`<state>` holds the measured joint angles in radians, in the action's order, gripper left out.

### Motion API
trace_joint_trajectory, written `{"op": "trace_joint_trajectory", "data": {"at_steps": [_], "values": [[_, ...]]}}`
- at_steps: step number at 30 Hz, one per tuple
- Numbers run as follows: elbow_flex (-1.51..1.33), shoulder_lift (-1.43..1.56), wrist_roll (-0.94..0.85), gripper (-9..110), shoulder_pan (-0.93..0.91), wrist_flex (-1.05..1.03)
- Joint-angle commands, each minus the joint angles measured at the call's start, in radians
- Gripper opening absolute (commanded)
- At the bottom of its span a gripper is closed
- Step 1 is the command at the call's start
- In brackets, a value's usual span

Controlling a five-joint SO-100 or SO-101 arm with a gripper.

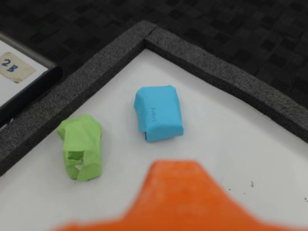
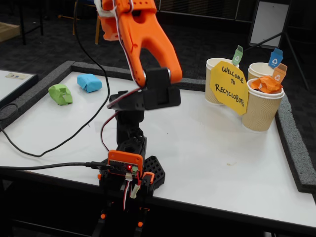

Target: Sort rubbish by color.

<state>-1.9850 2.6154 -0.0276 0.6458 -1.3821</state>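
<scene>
Rubbish is partly sorted, as I judge it: the orange wad (image 2: 265, 84) already sits in the front paper cup (image 2: 261, 111), the one with the orange tag, at the right of the fixed view. The green wad (image 1: 81, 147) and the blue wad (image 1: 159, 113) lie near each other but apart, in the far left corner of the white table (image 2: 212, 148), so two are left to do. The gripper (image 1: 175, 202) hovers over them as an orange blur in the wrist view; I cannot tell how far it is open or whether it holds anything. A grey foam border (image 1: 226, 72) rims the table, with dark carpet (image 1: 231, 24) beyond
</scene>
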Motion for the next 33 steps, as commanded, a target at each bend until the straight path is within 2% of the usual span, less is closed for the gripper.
{"op": "trace_joint_trajectory", "data": {"at_steps": [1, 33], "values": [[0.055, -0.058, 0.015, 0, 0.017, 0.063], [0.209, -0.678, 0.015, 0, 0.015, 0.357]]}}
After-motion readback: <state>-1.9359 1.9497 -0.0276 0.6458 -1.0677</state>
